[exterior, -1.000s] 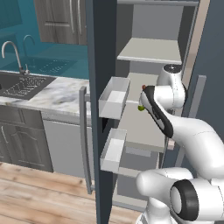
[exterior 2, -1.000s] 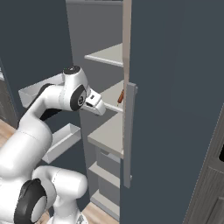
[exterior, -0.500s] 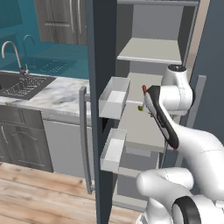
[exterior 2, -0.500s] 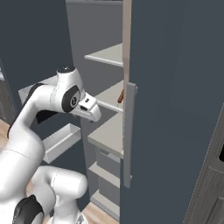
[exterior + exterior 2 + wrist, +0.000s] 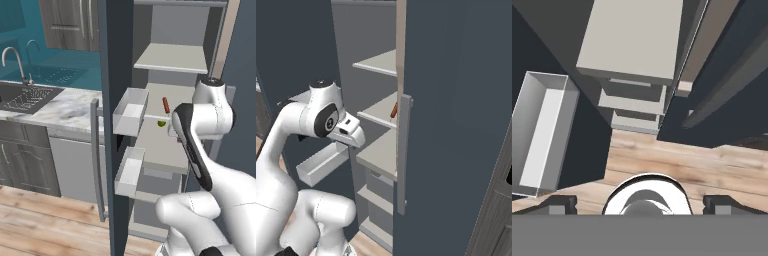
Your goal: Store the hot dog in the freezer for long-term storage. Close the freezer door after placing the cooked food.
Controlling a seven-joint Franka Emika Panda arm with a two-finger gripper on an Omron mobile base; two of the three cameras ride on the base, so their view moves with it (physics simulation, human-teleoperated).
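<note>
Hot dog (image 5: 165, 105) lies on freezer (image 5: 172, 60) middle shelf, long axis running front to back, green fruit (image 5: 161, 123) on the shelf below. Gripper (image 5: 640, 202) jaws spread wide, nothing held, outside cabinet, pointing down at floor. Freezer door (image 5: 116, 75) stands open to gripper's left; closing looks like the step left.

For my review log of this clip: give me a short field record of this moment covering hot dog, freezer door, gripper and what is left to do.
hot dog: lying on a middle shelf inside the freezer, a small green fruit on the shelf below
freezer door: open, white bins facing in
gripper: open, empty, pointing down at the wooden floor
left to do: close the freezer door
</note>
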